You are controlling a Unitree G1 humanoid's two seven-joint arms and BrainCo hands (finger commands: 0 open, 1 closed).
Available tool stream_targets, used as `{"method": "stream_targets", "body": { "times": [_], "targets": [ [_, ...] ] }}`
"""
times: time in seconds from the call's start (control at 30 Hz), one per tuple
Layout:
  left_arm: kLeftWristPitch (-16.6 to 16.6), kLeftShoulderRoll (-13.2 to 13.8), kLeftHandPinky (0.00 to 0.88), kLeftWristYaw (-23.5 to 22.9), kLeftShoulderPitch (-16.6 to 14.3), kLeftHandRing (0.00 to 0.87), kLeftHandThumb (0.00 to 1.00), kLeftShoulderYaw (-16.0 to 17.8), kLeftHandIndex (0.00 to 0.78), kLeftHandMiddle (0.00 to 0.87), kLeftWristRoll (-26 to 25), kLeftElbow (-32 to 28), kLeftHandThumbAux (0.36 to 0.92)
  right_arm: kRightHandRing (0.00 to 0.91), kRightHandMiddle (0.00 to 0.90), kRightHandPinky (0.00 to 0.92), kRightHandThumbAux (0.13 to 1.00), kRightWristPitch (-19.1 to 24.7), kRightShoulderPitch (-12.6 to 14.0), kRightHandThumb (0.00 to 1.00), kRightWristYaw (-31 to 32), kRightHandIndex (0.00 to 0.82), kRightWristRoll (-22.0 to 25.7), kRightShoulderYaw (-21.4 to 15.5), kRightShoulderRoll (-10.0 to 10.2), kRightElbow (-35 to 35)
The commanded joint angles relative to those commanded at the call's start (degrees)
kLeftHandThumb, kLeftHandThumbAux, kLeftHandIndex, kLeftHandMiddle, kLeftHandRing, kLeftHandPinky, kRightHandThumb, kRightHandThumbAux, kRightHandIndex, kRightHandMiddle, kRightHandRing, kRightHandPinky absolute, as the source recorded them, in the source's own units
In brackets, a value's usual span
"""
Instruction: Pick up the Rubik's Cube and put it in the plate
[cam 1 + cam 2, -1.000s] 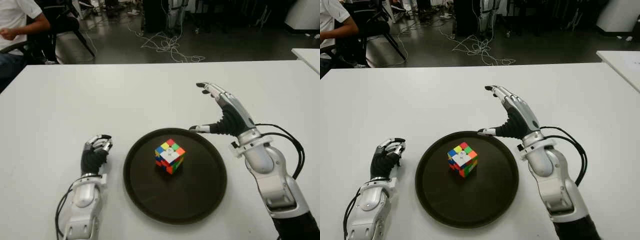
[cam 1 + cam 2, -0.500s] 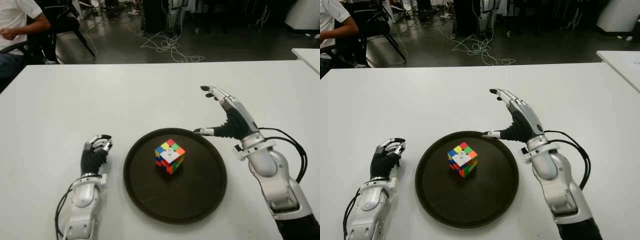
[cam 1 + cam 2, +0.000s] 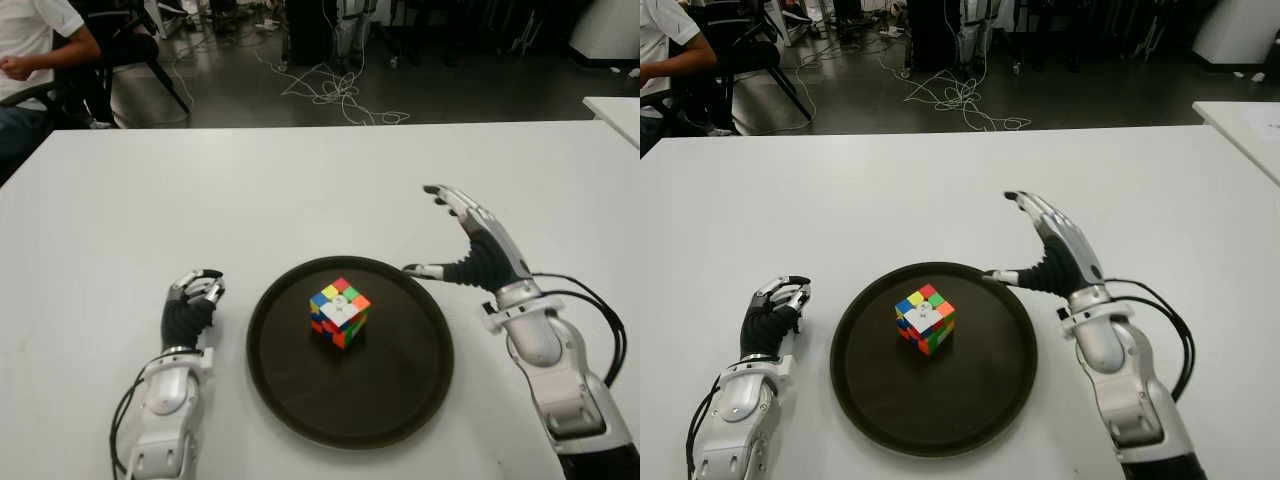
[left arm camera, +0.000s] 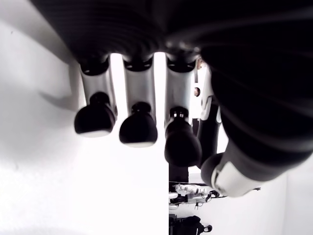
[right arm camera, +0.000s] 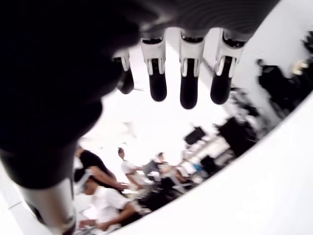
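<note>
A multicoloured Rubik's Cube [image 3: 340, 312] sits in the middle of a round dark plate [image 3: 400, 385] on the white table. My right hand [image 3: 470, 245] hovers at the plate's far right rim, fingers spread and holding nothing, thumb tip near the rim. In the right wrist view its fingers [image 5: 188, 83] stretch out straight. My left hand [image 3: 192, 300] shows to the left of the plate, fingers curled with nothing in them; the left wrist view shows the curled fingertips [image 4: 138, 128] over the bare table.
The white table [image 3: 200, 200] stretches wide behind the plate. A second table corner [image 3: 615, 110] shows at the far right. A seated person [image 3: 35, 45] and a chair are beyond the table's far left, with cables on the floor.
My right hand has pulled back to the right and toward me, away from the plate's far rim. The cube, plate and left hand have not moved.
</note>
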Motion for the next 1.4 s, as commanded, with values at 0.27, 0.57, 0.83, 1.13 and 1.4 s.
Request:
{"method": "stream_targets", "body": {
  "times": [0.27,0.57,0.83,1.13,1.4],
  "targets": [
    [-1.6,0.8,0.81,-0.8,0.0,0.818,0.71,-0.2,0.444,0.809,0.3,1.1,0.704,0.155,0.148,0.171,0.772,1.3,2.3,0.0,-0.9,0.132,1.7,-1.9,-0.1,3.7],
    [-0.8,0.8,0.809,-0.2,0.1,0.817,0.71,-0.3,0.444,0.81,0.8,0.3,0.705,0.166,0.14,0.252,0.746,7.7,4.0,0.0,-0.7,0.109,3.0,-2.9,2.4,2.4],
    [-0.5,1.0,0.809,0.0,0.2,0.817,0.711,-0.3,0.444,0.81,1.1,-0.2,0.704,0.157,0.131,0.242,0.767,5.2,4.8,0.0,-2.7,0.1,6.2,-3.5,4.0,5.5],
    [0.7,1.0,0.814,0.3,0.2,0.821,0.711,-0.4,0.444,0.816,1.3,-0.9,0.704,0.156,0.143,0.159,0.785,0.5,4.4,0.0,-4.3,0.106,9.0,-3.7,3.3,9.7],
    [1.6,0.7,0.821,0.9,0.2,0.828,0.71,-0.4,0.444,0.823,1.2,-1.3,0.704,0.149,0.137,0.15,0.798,-0.7,5.1,0.0,-4.4,0.1,9.5,-3.3,2.9,11.1]
  ]
}}
